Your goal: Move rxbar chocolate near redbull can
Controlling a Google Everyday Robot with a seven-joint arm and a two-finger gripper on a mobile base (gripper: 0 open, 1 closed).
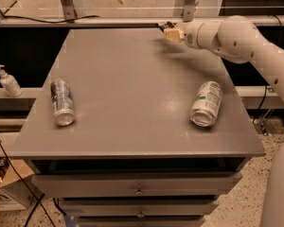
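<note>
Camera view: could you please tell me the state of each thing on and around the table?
redbull can: lying on its side, left part of the table.
green-print can: lying on its side, right part.
rxbar chocolate: at the gripper's tip, far edge; grip unclear.
gripper: at the table's far edge.
pump bottle: upright, left of the table.
top drawer: shut.
</note>
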